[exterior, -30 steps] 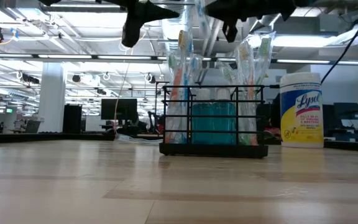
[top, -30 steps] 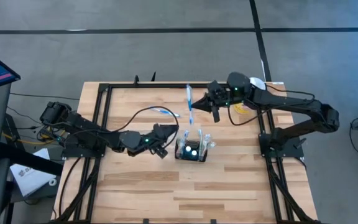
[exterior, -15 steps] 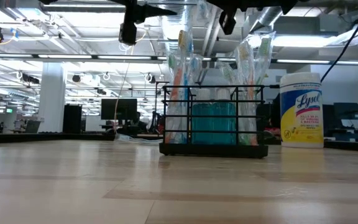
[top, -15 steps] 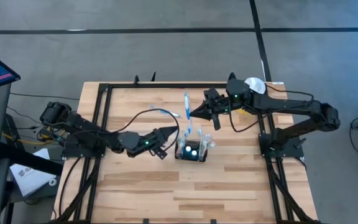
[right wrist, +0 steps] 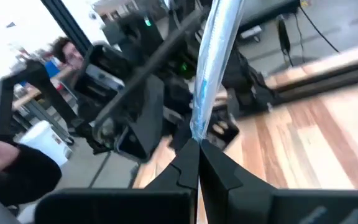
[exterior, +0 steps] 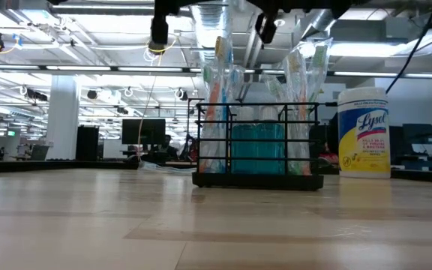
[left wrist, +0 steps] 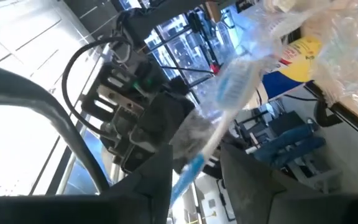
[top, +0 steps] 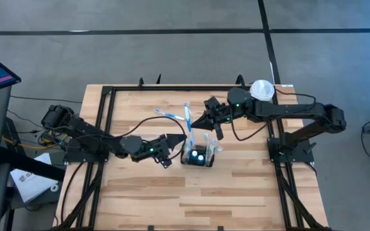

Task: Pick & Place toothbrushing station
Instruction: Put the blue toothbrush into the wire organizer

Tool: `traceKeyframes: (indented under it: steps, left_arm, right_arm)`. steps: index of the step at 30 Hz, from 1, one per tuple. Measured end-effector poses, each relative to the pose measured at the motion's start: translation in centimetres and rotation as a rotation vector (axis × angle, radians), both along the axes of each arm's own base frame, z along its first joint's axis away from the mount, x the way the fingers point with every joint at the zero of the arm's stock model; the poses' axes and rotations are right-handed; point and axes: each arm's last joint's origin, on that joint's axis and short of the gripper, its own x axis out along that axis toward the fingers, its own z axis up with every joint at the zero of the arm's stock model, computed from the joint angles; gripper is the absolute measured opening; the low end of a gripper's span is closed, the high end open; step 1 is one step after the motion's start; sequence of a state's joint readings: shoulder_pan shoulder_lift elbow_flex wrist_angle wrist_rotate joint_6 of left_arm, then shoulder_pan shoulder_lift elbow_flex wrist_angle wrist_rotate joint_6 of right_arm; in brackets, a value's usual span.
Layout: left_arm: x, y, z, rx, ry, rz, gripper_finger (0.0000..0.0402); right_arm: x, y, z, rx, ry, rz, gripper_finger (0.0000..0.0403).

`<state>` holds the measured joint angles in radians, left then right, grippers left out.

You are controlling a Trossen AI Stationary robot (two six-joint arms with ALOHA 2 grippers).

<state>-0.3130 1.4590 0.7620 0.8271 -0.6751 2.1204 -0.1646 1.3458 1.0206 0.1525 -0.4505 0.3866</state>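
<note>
From above, you see the toothbrushing station (top: 198,155) mid-bench. Your right gripper (top: 205,119), clamped on a wrapped toothbrush (top: 187,117), hovers just behind it; judged step: loading. Next, pass it to the left gripper. Left gripper (top: 169,145) waits beside, fingers apart. Low down, the canister (exterior: 364,133) reads "Lysol".

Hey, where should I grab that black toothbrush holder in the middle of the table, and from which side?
Probably the top rail at one end of the toothbrushing station, pinched from the side. It is an open wire frame, so a rail fits between fingers, while toothbrushes stand up out of its top and block a straight-down approach.
</note>
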Motion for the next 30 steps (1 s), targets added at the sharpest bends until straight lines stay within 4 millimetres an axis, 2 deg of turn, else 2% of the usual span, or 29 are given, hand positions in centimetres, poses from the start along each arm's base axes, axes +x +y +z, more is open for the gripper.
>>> traceKeyframes:
  steps: [11,18,30]
  left_arm:
    - [0.1,0.0,0.0,-0.002,-0.007,-0.042,0.0094]
    - [0.1,-0.3,0.0,-0.053,-0.026,-0.134,0.0092]
    - [0.4,0.6,-0.2,-0.048,-0.001,-0.113,0.0092]
  right_arm:
    - [1.2,0.1,-0.6,0.024,-0.032,0.044,0.0]
    - [1.3,0.2,-0.3,0.025,-0.067,0.054,0.0]
    - [1.3,1.0,-0.3,0.027,-0.062,0.078,0.0]
